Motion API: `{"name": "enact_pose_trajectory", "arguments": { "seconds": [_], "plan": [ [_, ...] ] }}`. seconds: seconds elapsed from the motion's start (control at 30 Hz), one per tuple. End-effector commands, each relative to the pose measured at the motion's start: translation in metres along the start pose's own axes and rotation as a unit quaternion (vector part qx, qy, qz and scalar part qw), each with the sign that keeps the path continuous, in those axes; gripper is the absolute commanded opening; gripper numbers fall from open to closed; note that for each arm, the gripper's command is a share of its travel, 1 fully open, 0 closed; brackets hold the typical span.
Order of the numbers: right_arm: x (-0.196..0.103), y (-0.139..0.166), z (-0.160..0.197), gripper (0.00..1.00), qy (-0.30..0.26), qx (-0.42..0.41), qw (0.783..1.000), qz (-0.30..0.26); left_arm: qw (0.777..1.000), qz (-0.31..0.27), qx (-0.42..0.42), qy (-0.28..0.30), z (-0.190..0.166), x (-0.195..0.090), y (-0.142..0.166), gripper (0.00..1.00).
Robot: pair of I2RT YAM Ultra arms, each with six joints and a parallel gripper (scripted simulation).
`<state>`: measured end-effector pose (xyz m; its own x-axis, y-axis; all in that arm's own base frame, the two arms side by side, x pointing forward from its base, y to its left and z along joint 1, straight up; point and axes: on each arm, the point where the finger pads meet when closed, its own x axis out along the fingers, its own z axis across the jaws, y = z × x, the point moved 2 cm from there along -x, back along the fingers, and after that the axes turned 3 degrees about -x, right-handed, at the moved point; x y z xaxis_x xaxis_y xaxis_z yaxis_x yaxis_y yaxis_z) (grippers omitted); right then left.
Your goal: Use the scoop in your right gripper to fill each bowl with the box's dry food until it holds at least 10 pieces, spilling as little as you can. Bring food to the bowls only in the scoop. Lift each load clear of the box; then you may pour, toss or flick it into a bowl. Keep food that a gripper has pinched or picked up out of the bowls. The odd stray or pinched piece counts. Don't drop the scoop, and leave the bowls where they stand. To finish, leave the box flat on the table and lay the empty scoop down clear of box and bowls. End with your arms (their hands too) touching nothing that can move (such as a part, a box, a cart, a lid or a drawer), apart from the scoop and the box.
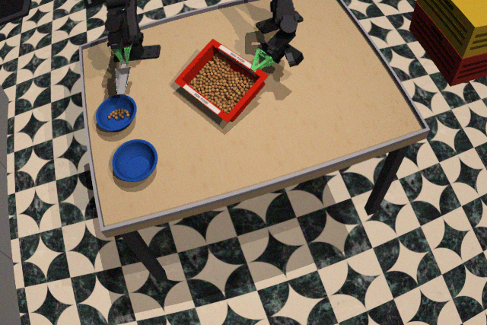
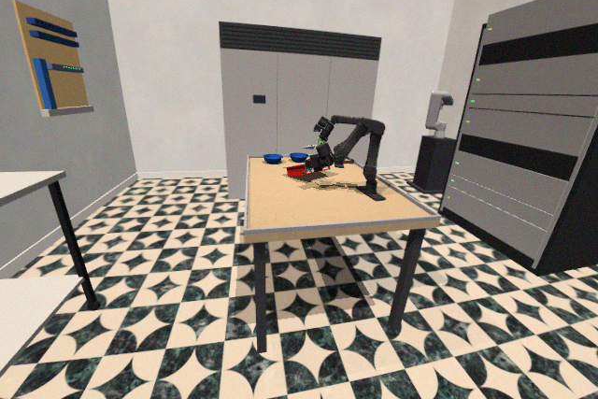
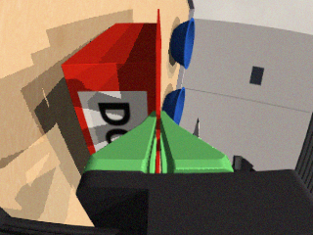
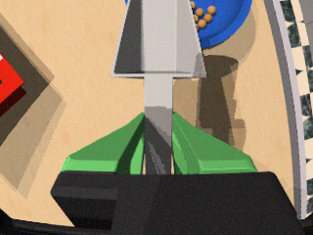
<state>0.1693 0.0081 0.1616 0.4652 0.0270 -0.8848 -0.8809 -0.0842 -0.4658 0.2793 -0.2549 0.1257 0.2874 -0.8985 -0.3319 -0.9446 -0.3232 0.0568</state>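
- Checkered floor [image 1: 283, 250] [image 2: 192, 259] [image 4: 305, 83] surrounds a wooden table [image 1: 314, 93] [image 2: 285, 206] [image 3: 29, 29] [image 4: 88, 98].
- Left gripper [image 1: 256, 68] [image 2: 309, 170] [image 3: 158, 116]: fingers clamped on the wall of the red box [image 1: 246, 102] [image 2: 295, 171] [image 3: 93, 51] [image 4: 7, 80], near one corner.
- Brown food [image 1: 222, 83] covers the box's bottom.
- Right gripper [image 1: 124, 61] [image 2: 320, 142] [image 4: 158, 116]: fingers clamped on the scoop's handle.
- Its scoop [image 1: 122, 79] [image 2: 308, 147] [image 3: 198, 129] [image 4: 158, 44] is raised beside the nearer blue bowl [image 1: 103, 119] [image 2: 298, 158] [image 3: 174, 105] [image 4: 232, 24]; no food shows in the visible part of its pan.
- That bowl holds a small cluster of pieces [image 1: 119, 113] [image 4: 201, 17].
- The other blue bowl [image 1: 135, 162] [image 2: 273, 159] [image 3: 183, 44] is empty.
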Motion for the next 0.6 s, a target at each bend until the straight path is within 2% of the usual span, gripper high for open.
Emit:
{"name": "enact_pose_trajectory", "arguments": {
  "seconds": [0.0,0.5,0.57],
  "plan": [
    [-0.009,-0.013,0.005,0.00,-0.003,-0.003,1.000,-0.005,0.997,-0.011,0.053,0.050,-0.042,-0.006,-0.007,0.00],
    [-0.016,-0.049,0.084,0.00,-0.073,-0.151,0.983,0.073,0.997,-0.011,0.053,0.050,-0.042,-0.006,-0.007,0.00],
    [-0.016,-0.049,0.084,0.00,-0.073,-0.151,0.983,0.073,0.997,-0.011,0.053,0.050,-0.042,-0.006,-0.007,0.00]
  ]
}}
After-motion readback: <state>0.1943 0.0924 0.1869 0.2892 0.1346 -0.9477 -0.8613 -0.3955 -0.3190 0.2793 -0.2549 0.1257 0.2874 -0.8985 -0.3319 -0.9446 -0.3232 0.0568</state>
